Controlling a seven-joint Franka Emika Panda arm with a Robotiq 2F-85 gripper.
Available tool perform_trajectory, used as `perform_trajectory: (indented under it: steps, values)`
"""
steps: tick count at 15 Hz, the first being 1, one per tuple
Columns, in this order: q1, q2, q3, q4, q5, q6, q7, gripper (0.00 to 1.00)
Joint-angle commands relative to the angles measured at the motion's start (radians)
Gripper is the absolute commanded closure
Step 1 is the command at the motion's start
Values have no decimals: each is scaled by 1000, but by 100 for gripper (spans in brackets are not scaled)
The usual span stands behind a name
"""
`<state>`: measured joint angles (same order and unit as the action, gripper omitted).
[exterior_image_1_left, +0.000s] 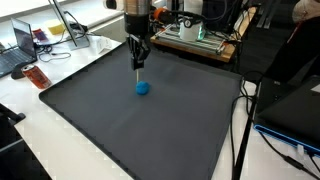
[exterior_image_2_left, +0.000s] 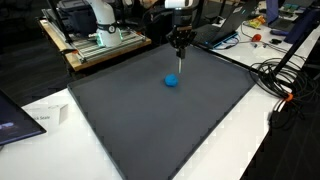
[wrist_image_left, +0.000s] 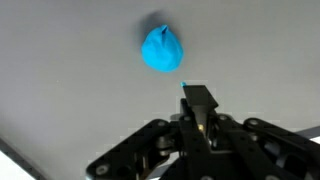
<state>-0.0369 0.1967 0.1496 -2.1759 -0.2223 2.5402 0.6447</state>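
A small bright blue lump (exterior_image_1_left: 143, 87) (exterior_image_2_left: 172, 81) (wrist_image_left: 163, 48) lies on the dark grey mat (exterior_image_1_left: 120, 130) (exterior_image_2_left: 150, 130), toward its far half. My gripper (exterior_image_1_left: 138, 50) (exterior_image_2_left: 180, 44) (wrist_image_left: 197, 96) hangs above the mat, just behind the lump, with its jaws pressed together. A thin pale stick (exterior_image_1_left: 136, 68) (exterior_image_2_left: 179, 66), like a pen, points down from between the fingers. In the wrist view only its tiny blue tip (wrist_image_left: 183, 85) shows beside the fingertips. The tip ends close to the lump; I cannot tell whether it touches the mat.
The mat lies on a white table. A laptop (exterior_image_1_left: 18, 45) and an orange item (exterior_image_1_left: 37, 77) sit off one corner. A robot arm's base with a green light (exterior_image_1_left: 195, 33) stands behind. Cables (exterior_image_2_left: 280, 80) run along one side. A paper sheet (exterior_image_2_left: 40, 115) lies near another edge.
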Motion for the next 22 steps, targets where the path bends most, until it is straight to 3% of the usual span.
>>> perform_trajectory:
  steps: [1,6,11,22]
  values:
    - [117,-16,-70,50,-41,-123,20,97]
    - [179,9,-88,135,-38,-261,15,97]
    - [177,49,-97,213,-11,-372,-10,97]
    - [168,148,-141,250,14,-370,-55,97]
